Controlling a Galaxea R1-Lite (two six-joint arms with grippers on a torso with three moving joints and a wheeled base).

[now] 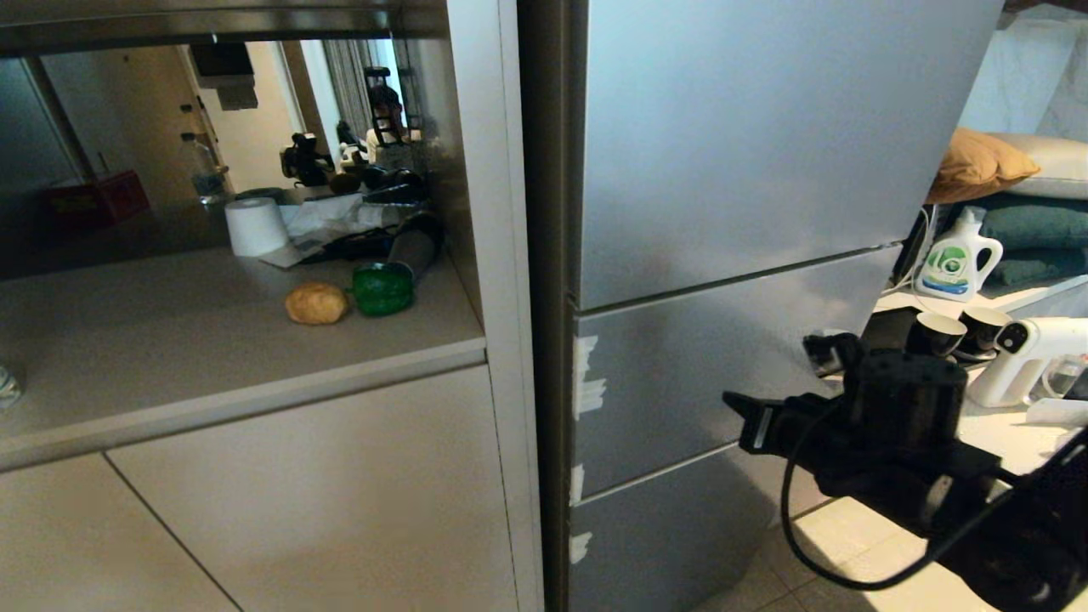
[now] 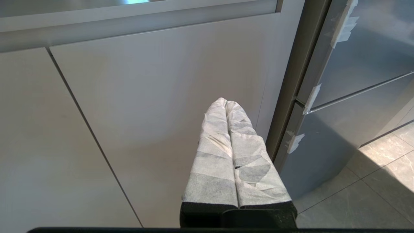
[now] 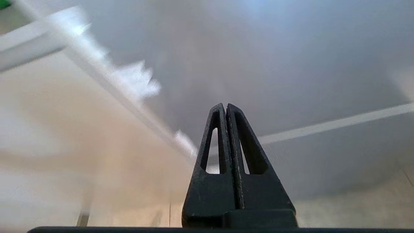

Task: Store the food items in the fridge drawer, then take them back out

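Right gripper (image 1: 738, 415) nearest the head camera, low at right, black, cabled; fingers pressed together, nothing between them. It hangs in front of the fridge drawer (image 1: 705, 382), tips toward the drawer's face; contact cannot be told. Left gripper (image 2: 225, 103): fingers wrapped in white tape, pressed together, empty, facing a pale cabinet door (image 2: 155, 106) beside the fridge.

Counts. Food items: two. One potato (image 1: 315, 303), tan-yellow, and one green bell pepper (image 1: 382, 288), side by side on the beige counter (image 1: 170, 340) in the niche left of the fridge, nearly touching. One white paper roll (image 1: 255, 226) behind them, upright. One dark hair dryer (image 1: 408, 246) lying just behind the pepper. Fridge fronts: three, all shut: tall upper door (image 1: 765, 144), middle drawer, lowest panel (image 1: 663, 535). Four white tape strips (image 1: 586, 382) along the left edge of the two lower fronts.

Room. Mirror-like back wall of the niche reflects clutter. Right of the fridge: one detergent bottle (image 1: 959, 257), two dark cups (image 1: 935, 333), one white spray gun (image 1: 1033, 353), cushions (image 1: 977, 163). Floor pale tile (image 1: 850, 544), sun patch on it.
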